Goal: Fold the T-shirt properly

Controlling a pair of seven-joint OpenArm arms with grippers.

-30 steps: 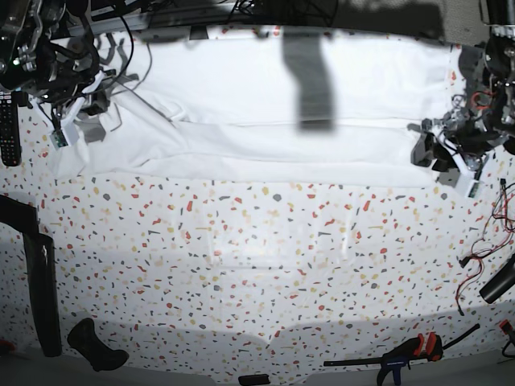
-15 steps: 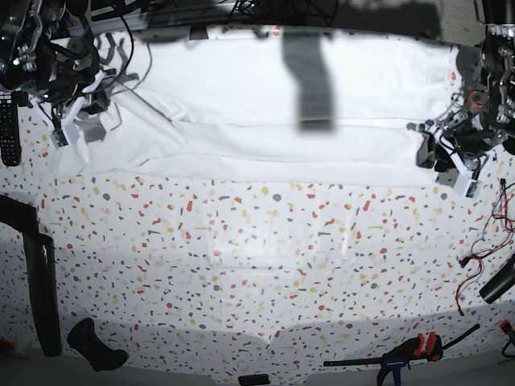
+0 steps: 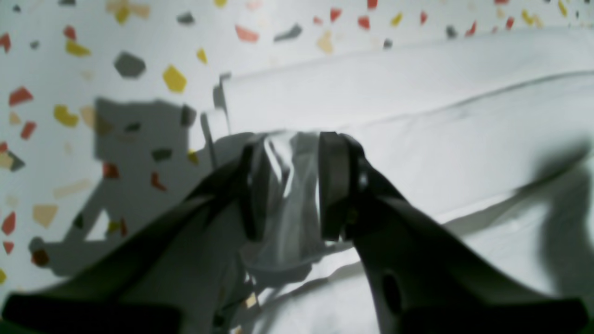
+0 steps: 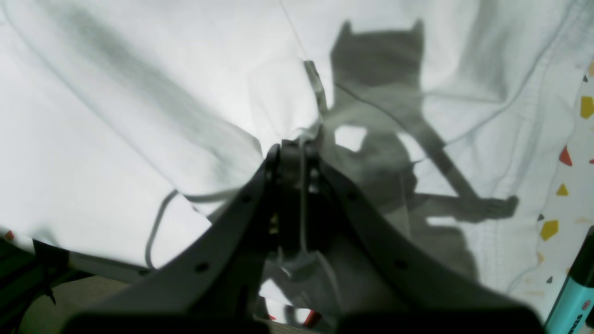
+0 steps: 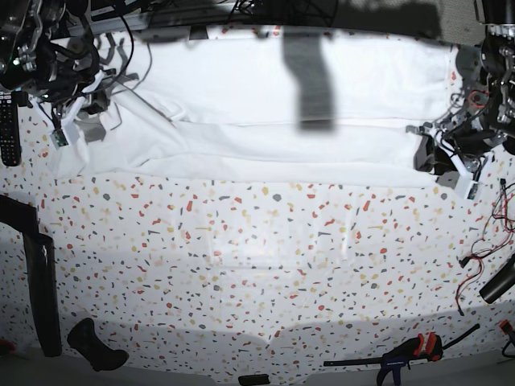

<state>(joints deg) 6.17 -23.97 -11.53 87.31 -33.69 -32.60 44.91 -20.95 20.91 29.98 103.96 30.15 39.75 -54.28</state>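
Midway through the job, the T-shirt lies spread along the far side of the speckled worktop, its near long edge already doubled back into a flat band that runs from one arm to the other. That lengthwise fold looks done; judging by the shape, the cross folds that would bring the cloth down to a compact packet are still to come.

At one end the left gripper has its fingers parted above a bunched wad of white fabric, the folded edge stretching away beyond the tips and bare worktop off to one side of them. At the other end the right gripper has its fingers pressed nearly together on a thin pinch of cloth, a stitched hem curving off to one side and a teal marker lying outside the fingers at the frame's corner.

Compared with half a second and a second earlier, little has changed: the shirt's outline and fold line sit the same, and only the left arm's end has shifted slightly, a touch sideways at the cloth's corner.
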